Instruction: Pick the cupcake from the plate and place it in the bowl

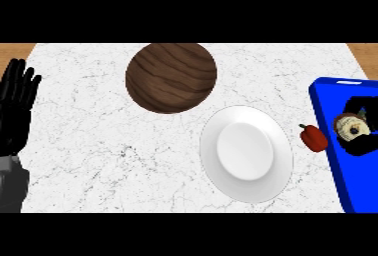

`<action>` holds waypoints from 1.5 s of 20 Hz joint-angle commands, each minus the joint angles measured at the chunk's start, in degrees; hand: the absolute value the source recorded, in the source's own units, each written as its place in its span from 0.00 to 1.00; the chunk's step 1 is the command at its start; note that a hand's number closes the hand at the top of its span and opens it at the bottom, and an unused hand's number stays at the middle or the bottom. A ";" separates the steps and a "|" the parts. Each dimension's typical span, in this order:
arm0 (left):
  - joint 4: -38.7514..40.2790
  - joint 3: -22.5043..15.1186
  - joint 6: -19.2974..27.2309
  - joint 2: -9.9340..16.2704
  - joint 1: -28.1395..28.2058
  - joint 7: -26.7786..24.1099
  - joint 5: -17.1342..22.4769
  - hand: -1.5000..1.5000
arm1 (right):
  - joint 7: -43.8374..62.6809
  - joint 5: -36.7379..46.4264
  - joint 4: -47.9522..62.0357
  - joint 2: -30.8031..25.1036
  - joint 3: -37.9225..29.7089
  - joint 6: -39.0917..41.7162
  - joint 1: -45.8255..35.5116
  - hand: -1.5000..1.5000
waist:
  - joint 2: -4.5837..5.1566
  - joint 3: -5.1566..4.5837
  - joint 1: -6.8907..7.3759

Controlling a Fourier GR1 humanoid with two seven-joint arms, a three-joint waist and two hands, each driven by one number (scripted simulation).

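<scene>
cupcake (352, 126) sits gripped in the right hand (362, 145) — left hand (16, 100) open.

Black fingers (360, 106) partly hide the cupcake (351, 127).

Left robot hand (16, 102) black, slender segmented fingers; forearm (12, 182) grey, blocky.

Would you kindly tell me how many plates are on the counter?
1: the white plate sits right of centre, below the wooden bowl, beside the red pepper. None seems hidden.
</scene>
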 commanded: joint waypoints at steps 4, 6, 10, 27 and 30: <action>0.20 -1.04 0.31 -0.80 -0.34 1.38 -0.69 0.50 | 1.25 -10.07 -13.46 -0.30 -5.09 9.46 -4.34 1.00 | -0.14 0.04 0.04; -2.22 -0.46 1.52 -0.48 -0.09 2.29 -1.03 0.50 | 3.36 -10.67 -19.11 -0.57 -5.78 10.14 -5.33 1.00 | -0.27 0.04 0.10; 1.55 -0.30 -0.34 0.06 -1.53 0.17 -0.85 0.50 | 7.83 -15.64 -21.95 2.16 -5.77 14.77 -13.07 1.00 | -0.05 0.02 0.51; -0.20 -0.45 -1.15 -0.71 0.32 -0.51 -0.97 0.50 | 31.32 -21.64 -9.32 20.05 3.48 13.49 -40.75 1.00 | 0.19 0.04 1.62; 2.59 0.75 -0.79 0.14 -3.21 0.62 -0.49 0.50 | 29.51 -21.22 -0.20 19.60 3.52 12.00 -44.87 1.00 | 0.35 0.03 1.46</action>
